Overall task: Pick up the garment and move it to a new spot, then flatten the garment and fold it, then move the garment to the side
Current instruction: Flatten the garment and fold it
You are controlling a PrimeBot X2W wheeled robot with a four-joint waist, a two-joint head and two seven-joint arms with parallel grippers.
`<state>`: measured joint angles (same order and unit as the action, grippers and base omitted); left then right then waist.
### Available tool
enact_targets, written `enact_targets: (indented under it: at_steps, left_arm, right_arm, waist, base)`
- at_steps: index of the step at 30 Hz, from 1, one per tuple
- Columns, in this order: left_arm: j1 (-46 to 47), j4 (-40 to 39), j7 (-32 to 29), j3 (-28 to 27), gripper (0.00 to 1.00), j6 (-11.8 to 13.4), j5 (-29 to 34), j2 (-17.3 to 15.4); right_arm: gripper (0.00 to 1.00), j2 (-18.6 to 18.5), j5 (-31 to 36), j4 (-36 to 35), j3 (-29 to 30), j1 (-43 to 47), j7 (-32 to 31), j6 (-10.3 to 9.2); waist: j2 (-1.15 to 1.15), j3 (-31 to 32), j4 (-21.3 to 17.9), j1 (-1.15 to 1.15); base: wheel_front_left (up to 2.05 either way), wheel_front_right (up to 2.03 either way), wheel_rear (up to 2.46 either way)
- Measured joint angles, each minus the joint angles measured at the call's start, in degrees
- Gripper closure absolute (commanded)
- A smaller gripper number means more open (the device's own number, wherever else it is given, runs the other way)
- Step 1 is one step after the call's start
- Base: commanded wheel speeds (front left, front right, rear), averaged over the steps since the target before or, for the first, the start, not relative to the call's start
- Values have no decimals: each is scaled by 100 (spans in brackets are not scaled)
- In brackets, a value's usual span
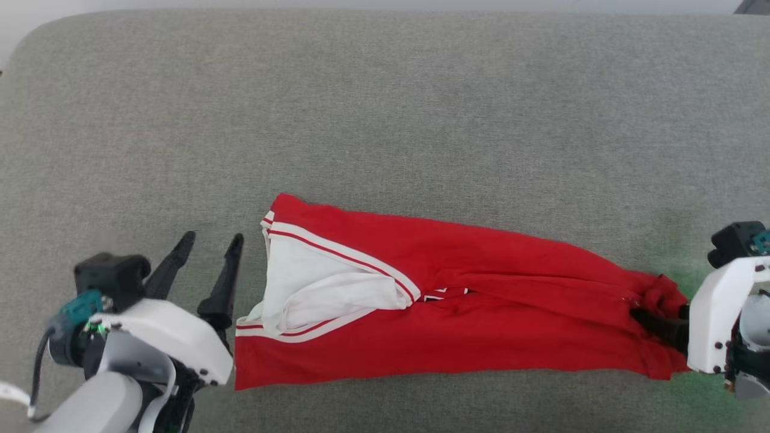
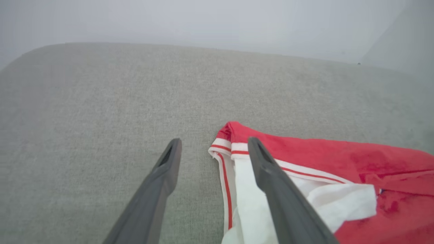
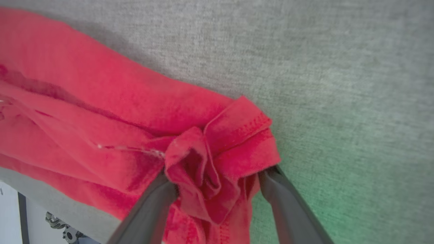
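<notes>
both grippers sit at opposite ends of the garment (image 1: 457,337), which looks already folded lengthwise; it lies as a long red strip across the near middle of the grey fabric worktop (image 1: 385,108). left gripper (image 1: 214,236) is open and empty, just beside the striped-trim end with the white sleeve (image 1: 337,291), not touching it. right gripper (image 3: 217,176) has its fingers (image 3: 288,210) spread wide around a bunched red hem, not pinching. the fingertips are buried in cloth, so contact underneath is unclear. the lettering is folded inside, with just a sliver visible. the right arm is cut off at the frame edge.
</notes>
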<state>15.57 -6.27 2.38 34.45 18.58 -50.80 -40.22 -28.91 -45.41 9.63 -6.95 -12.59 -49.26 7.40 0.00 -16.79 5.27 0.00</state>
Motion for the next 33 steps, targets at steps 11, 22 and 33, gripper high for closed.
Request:
enact_targets:
  at_steps: [11,22,33]
  left_arm:
    - [-505,751,1144,-327,0,-265,-15,499]
    - [-1171,803,1252,-1439,0,-736,670,1187]
    - [-1802,792,1252,-2706,0,-1475,1583,2156]
  right_arm:
    - [100,-165,-850,357,-468,-404,37,10]
    - [100,-872,-1054,881,267,-476,354,15]
    - [100,-1590,-396,2089,923,-778,702,13]
  waist:
    - [0,60,178,0]
    - [0,201,147,0]
    - [0,343,4,0]
  base:
    - [0,0,0]
    - [0,0,0]
    - [0,0,0]
